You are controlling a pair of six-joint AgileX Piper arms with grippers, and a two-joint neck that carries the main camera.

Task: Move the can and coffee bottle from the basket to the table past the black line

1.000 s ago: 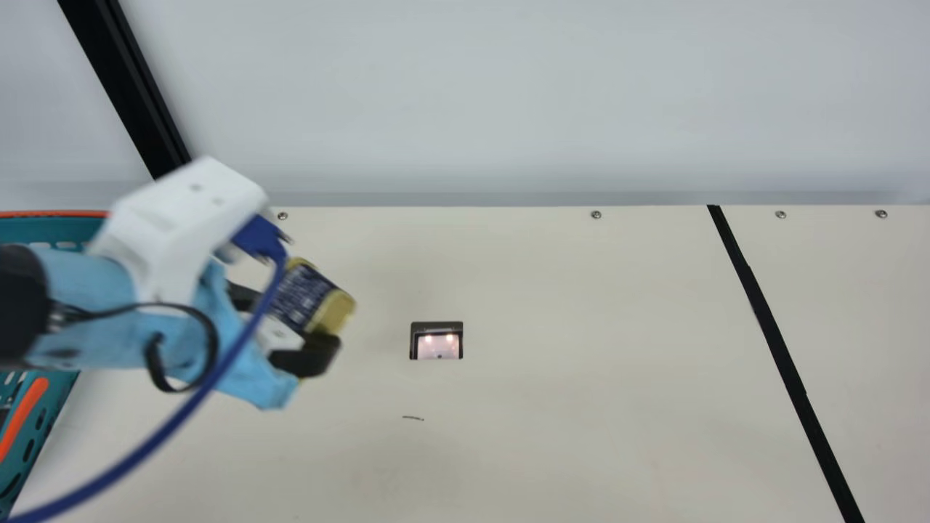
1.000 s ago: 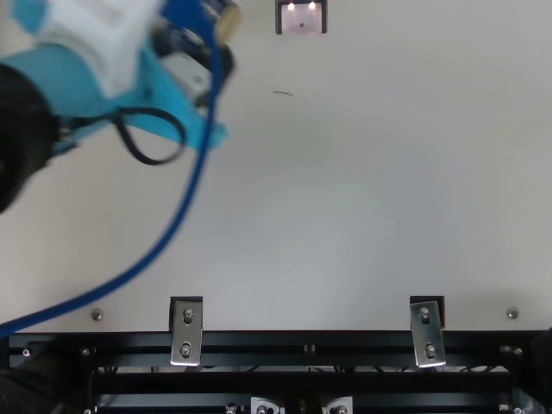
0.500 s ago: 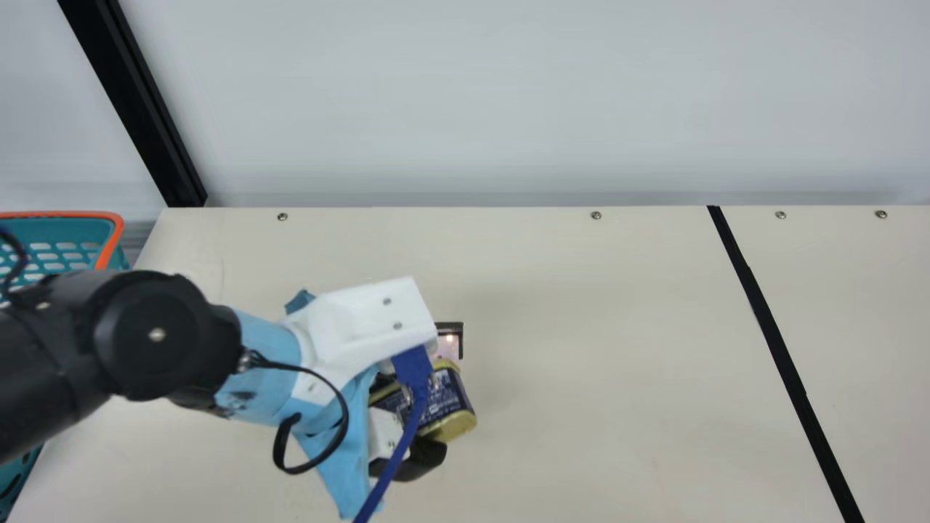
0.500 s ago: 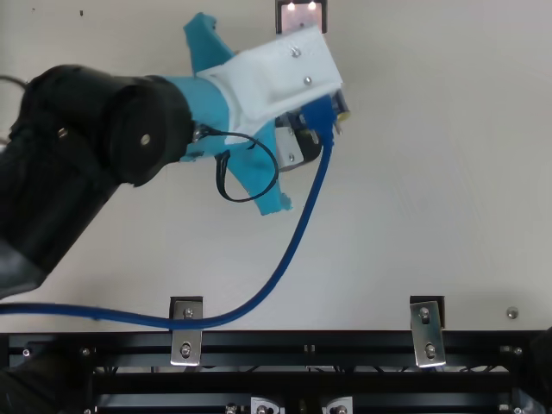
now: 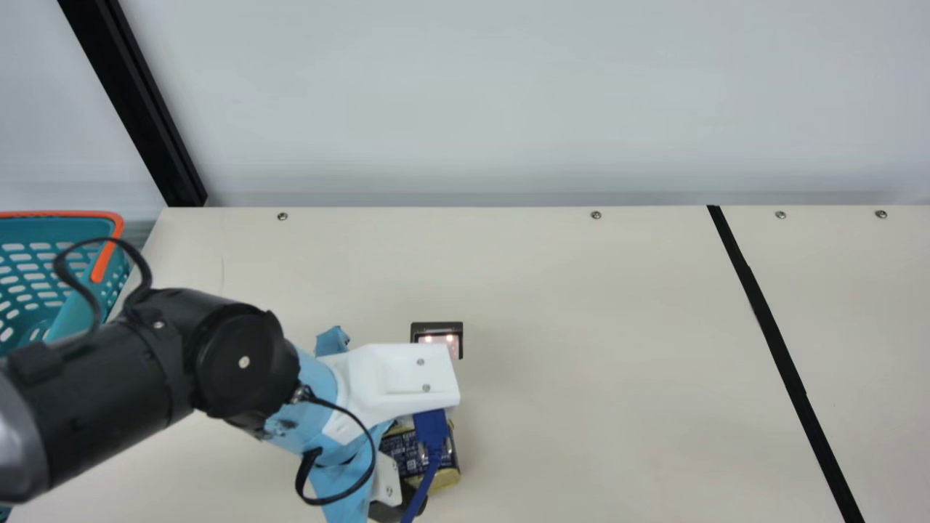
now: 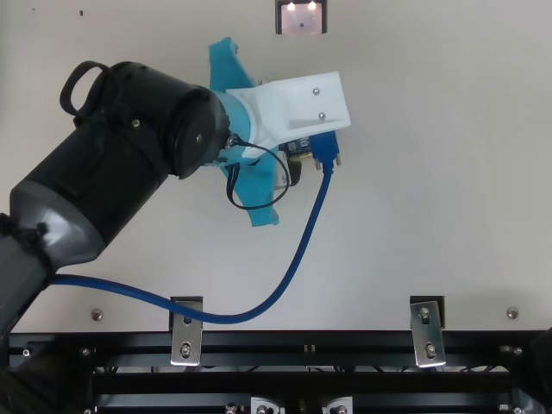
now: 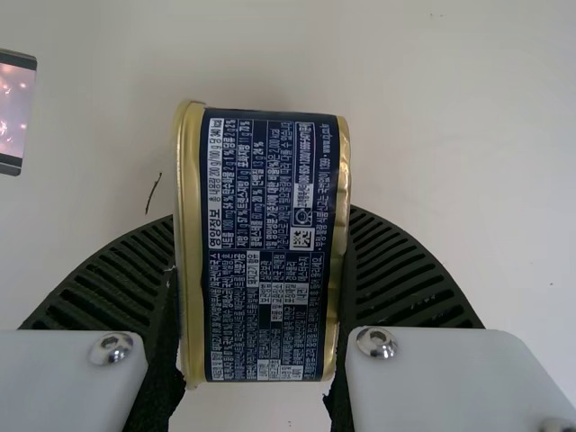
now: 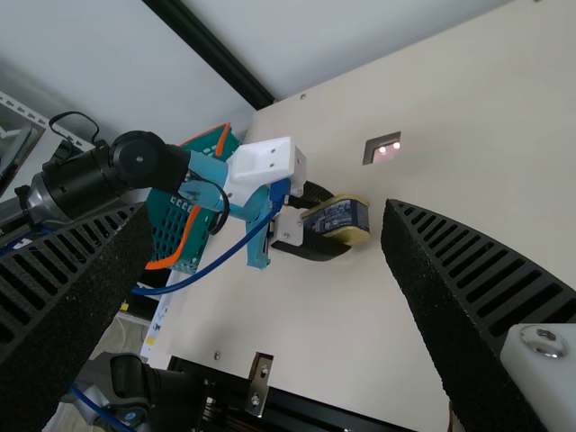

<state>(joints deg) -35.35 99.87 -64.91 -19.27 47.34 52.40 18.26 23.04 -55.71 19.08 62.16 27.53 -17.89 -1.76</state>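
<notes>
And here's the can (image 7: 270, 243), blue-labelled, gold at both ends, gripped between the two ribbed fingers of the left gripper (image 5: 399, 506), one against each gold end! Whether its underside touches the table (image 5: 617, 327), I can't tell. It's on the basket's side of the black line (image 5: 770, 334), well apart from it.

Round the clock from the can in the main view, then: the lit slot (image 5: 436, 327) sits near, at twelve, partly behind the gripper's white bracket (image 5: 399, 378). The line runs aslant well over to the right, its middle at about two o'clock. At ten, well apart, it's the basket (image 5: 43, 215), teal with an orange rim, and the black post (image 5: 131, 102) stands farther off towards eleven, against the pale wall (image 5: 472, 94).

Up in the top view, the left arm (image 6: 95, 172) comes in from about eight o'clock, blue wrap (image 6: 254, 190) around its wrist. A blue cable (image 6: 289, 267) drops from beside the can and bows away towards eight. The black rail (image 6: 302, 341) lies at six, one metal clip (image 6: 186, 336) at seven, the other (image 6: 429, 336) at five.

And the right gripper (image 8: 265, 211)? In its own wrist view, fingers spread wide, nothing between them; the can and left gripper are farther off beyond!
</notes>
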